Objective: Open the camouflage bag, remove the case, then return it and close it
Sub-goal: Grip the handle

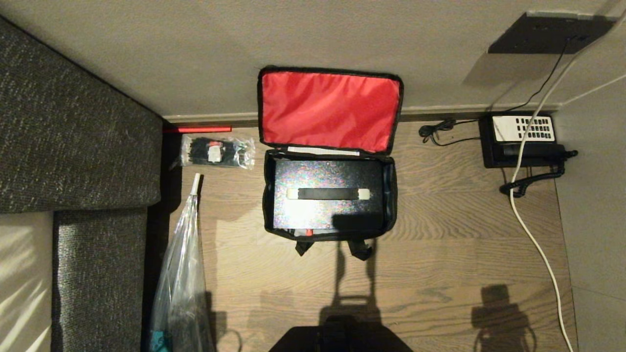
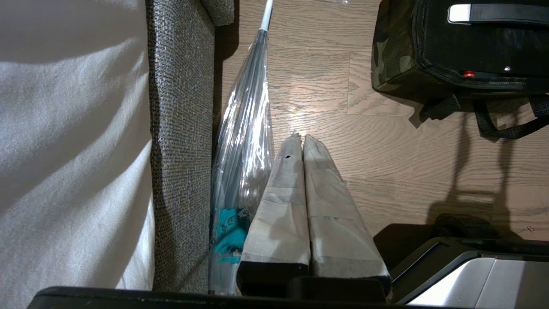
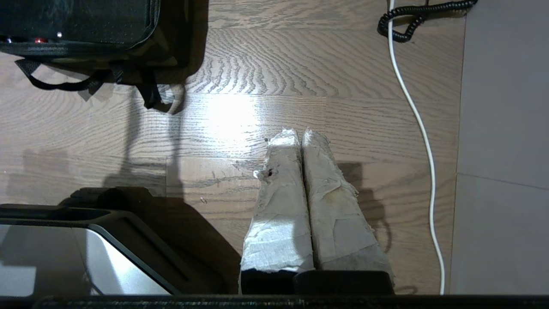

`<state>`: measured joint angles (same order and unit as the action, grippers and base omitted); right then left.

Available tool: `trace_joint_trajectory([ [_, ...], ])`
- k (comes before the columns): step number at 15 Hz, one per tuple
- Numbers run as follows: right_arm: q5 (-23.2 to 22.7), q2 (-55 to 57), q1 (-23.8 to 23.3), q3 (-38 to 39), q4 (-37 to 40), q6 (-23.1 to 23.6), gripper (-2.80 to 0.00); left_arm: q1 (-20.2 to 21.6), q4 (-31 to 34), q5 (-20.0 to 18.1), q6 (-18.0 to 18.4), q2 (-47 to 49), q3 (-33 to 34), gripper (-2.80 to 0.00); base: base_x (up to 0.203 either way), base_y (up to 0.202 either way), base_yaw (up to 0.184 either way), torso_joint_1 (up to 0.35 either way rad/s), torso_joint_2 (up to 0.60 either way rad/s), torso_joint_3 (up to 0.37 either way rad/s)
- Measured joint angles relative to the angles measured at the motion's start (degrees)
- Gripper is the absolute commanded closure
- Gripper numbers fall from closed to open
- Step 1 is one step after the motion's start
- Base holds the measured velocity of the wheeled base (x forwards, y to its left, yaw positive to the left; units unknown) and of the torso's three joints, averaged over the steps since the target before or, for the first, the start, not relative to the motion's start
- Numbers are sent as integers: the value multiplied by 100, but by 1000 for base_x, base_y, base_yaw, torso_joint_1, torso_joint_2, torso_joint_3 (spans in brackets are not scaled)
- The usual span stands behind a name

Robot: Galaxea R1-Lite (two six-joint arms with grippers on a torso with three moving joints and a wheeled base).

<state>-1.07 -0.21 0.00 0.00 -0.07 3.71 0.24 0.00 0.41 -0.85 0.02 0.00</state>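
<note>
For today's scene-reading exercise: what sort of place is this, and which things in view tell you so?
Probably a hotel or living room: a wood-plank floor, a grey upholstered sofa along one side, and a corded telephone by the wall, with the open camouflage bag between them.

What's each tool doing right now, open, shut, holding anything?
Left tool: shut, holding nothing, over bare floor beside the umbrella.
Right tool: shut, holding nothing, over bare floor.

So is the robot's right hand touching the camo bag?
Apart. In the right wrist view, the right gripper hangs over bare floor, fingers pressed shut, with a wide stretch of wood between it and the camouflage bag.
</note>
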Motion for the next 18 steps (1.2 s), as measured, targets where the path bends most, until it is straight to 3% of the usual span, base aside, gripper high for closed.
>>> trace_joint_trajectory([
  [18,13,5,0,0,12,-23,0,0,0,0,0,0,0,0,0,0,0,0,0,0],
])
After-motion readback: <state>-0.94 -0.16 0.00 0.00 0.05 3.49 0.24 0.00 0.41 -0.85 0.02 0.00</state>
